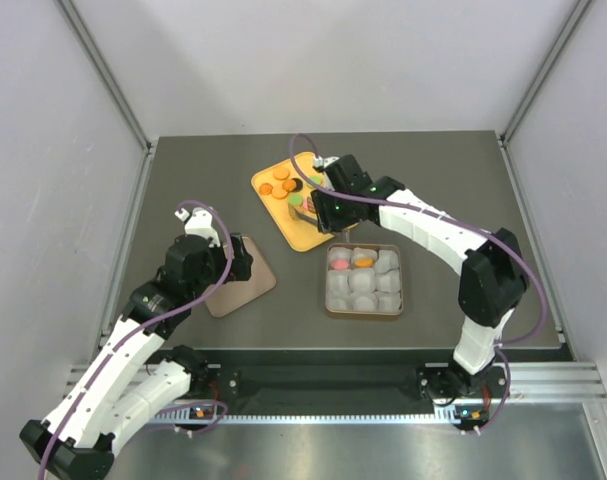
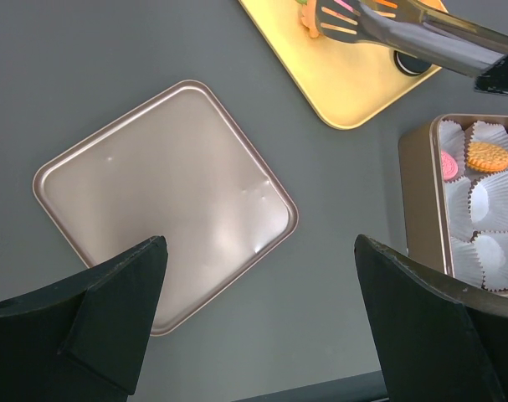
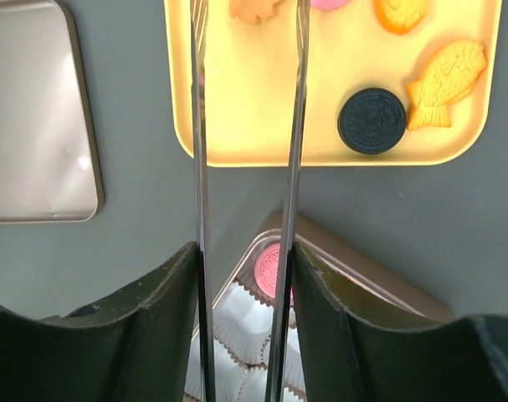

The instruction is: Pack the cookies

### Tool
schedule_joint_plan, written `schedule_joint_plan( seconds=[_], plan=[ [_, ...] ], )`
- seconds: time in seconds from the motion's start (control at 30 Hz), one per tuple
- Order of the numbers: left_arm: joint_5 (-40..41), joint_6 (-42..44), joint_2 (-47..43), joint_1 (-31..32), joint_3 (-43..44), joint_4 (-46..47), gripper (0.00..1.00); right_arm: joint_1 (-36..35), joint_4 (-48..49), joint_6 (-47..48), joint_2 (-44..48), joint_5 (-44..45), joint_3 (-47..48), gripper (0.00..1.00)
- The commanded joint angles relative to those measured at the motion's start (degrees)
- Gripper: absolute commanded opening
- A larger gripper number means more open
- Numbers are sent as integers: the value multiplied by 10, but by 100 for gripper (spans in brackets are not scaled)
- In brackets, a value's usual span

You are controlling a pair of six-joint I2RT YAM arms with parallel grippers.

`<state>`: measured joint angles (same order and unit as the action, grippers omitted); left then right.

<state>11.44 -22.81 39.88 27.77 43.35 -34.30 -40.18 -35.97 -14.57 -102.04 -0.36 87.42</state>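
Right wrist view: the right gripper [image 3: 243,260] is clenched on metal tongs [image 3: 197,126] that reach over the yellow tray [image 3: 337,59], where most cookies [image 3: 446,79] lie. Two more sit in the tin [image 3: 379,289] just beside the tray. It would be best, I judge, to straddle one cookie, squeeze gently and lift level. The left gripper [image 2: 260,251] hangs released over a lid [image 2: 166,201] near the tray. The black cookie [image 3: 372,121] has embossing I cannot read.

even bright light, glare on lid [image 2: 166,205] (sharp focus)
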Motion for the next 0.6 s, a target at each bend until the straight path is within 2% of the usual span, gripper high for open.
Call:
schedule_joint_plan(
  seconds=[0.0, 0.57],
  plan=[
    [7, -4, -3, 2, -4, 9, 99, -8, 24, -5, -13, 2, 42, 46],
    [8, -5, -5, 3, -5, 10, 99, -32, 12, -7, -65, 49, 79, 45]
  ],
)
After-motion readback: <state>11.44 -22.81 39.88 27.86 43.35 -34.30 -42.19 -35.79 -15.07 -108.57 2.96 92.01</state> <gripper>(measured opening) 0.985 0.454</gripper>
